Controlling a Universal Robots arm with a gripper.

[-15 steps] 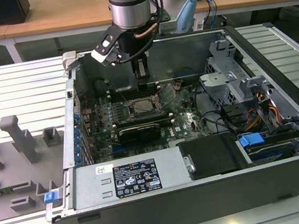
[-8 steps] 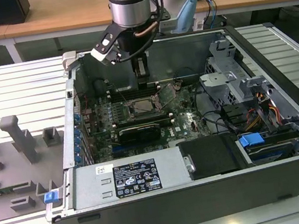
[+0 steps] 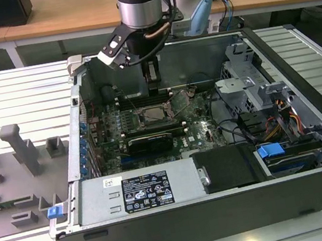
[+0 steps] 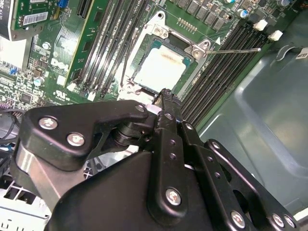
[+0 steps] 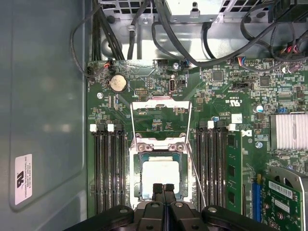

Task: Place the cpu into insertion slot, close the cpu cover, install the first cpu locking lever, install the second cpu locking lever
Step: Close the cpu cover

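First wrist view: the gripper point(image 5: 163, 188), closed and empty, sits just short of the seated cpu point(image 5: 160, 174). Beyond its fingers point(image 5: 156, 191), the open cpu cover point(image 5: 161, 103) looks due for folding down.

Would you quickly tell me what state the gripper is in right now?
Gripper: closed, fingertips together with nothing between them, near the edge of the cpu.

A black label point(image 3: 145, 192) with white print and small certification marks sits on the silver power supply housing point(image 3: 183, 182) in the exterior view, with a small white sticker point(image 3: 111, 182) just beside it. In the first wrist view a white sticker point(image 5: 23, 179) stands on the grey case wall point(image 5: 43, 96), and a barcode label point(image 5: 284, 190) on a green card point(image 5: 293, 209). The print is too small to read.
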